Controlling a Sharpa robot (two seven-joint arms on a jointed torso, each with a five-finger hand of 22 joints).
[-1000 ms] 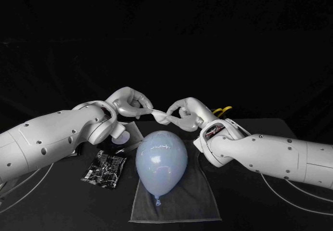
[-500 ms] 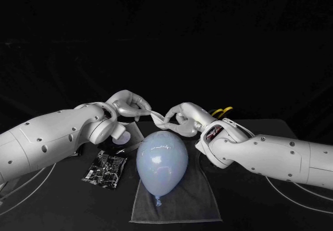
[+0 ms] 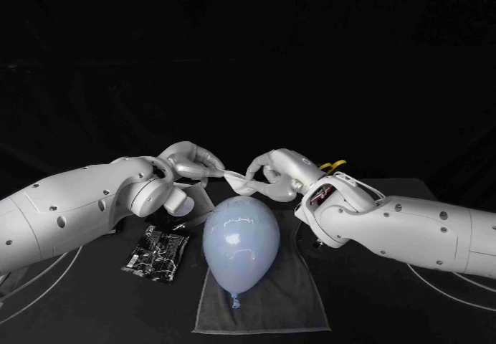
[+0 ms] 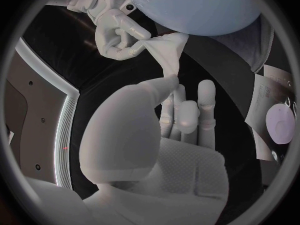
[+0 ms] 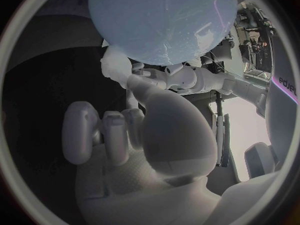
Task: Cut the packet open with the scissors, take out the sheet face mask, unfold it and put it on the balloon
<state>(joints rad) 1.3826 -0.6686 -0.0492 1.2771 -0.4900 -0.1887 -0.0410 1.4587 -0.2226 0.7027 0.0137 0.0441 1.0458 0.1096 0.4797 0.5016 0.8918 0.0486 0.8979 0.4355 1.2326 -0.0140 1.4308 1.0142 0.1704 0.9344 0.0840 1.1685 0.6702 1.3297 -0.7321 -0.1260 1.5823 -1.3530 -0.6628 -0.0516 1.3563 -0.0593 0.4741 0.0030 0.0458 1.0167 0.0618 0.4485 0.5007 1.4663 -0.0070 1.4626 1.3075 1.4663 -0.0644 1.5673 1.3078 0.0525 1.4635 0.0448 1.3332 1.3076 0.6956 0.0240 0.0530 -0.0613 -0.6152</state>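
A pale blue balloon (image 3: 241,240) lies on a grey towel (image 3: 279,301) in the middle of the table. Just beyond its far end, my left hand (image 3: 192,163) and right hand (image 3: 271,173) each pinch an end of the white sheet mask (image 3: 236,180), which hangs crumpled between them. In the left wrist view the mask (image 4: 166,50) stretches from my left hand's fingertips (image 4: 172,82) to the right hand (image 4: 115,30) beside the balloon (image 4: 194,10). The right wrist view has the mask (image 5: 116,63) under the balloon (image 5: 159,22). The black cut packet (image 3: 155,251) lies left of the balloon.
The yellow scissors handles (image 3: 331,165) stick up behind my right arm. A white card with a lavender disc (image 3: 182,206) lies under my left wrist. The towel's front edge comes close to the table's near side.
Both hands have stayed just beyond the balloon's far end with the mask still between them. The right arm has stayed about where it was.
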